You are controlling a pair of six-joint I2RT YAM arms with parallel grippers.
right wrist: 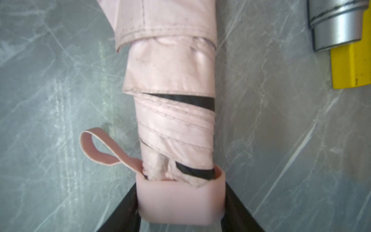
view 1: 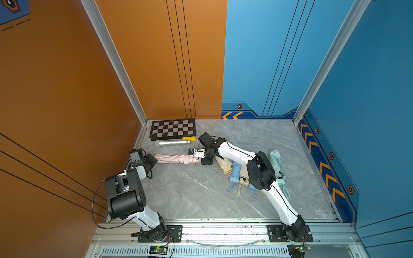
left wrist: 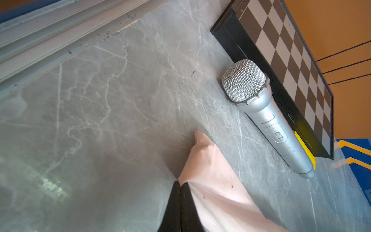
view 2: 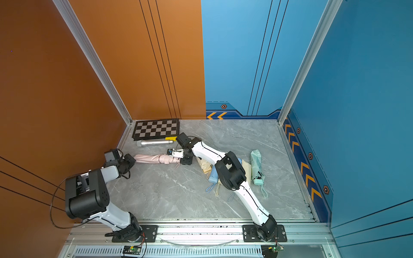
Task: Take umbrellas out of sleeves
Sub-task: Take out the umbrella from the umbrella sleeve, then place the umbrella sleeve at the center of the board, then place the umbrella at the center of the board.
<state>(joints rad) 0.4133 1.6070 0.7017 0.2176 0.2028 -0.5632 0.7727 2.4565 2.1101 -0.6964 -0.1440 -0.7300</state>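
A pink umbrella (view 1: 192, 159) lies on the grey table, partly drawn out of its smooth pink sleeve (view 1: 168, 158). My left gripper (view 1: 154, 161) is shut on the sleeve's closed end; in the left wrist view the black fingertips (left wrist: 176, 186) pinch the pink fabric (left wrist: 212, 172). My right gripper (view 1: 204, 160) is shut on the umbrella's stubby pink handle (right wrist: 178, 200), one jaw on each side. The pleated bundle (right wrist: 172, 120) and its wrist cord (right wrist: 96, 148) show below the sleeve's open hem (right wrist: 160, 24). Both top views show the two arms stretched apart along the umbrella (view 2: 171, 159).
A silver microphone (view 1: 172, 143) and a yellow block (view 1: 188, 138) lie in front of a chessboard (view 1: 172, 129) at the back left. Cream (view 1: 224, 166) and light blue (view 1: 235, 173) bundles lie side by side under my right arm, and a mint one lies apart to the right.
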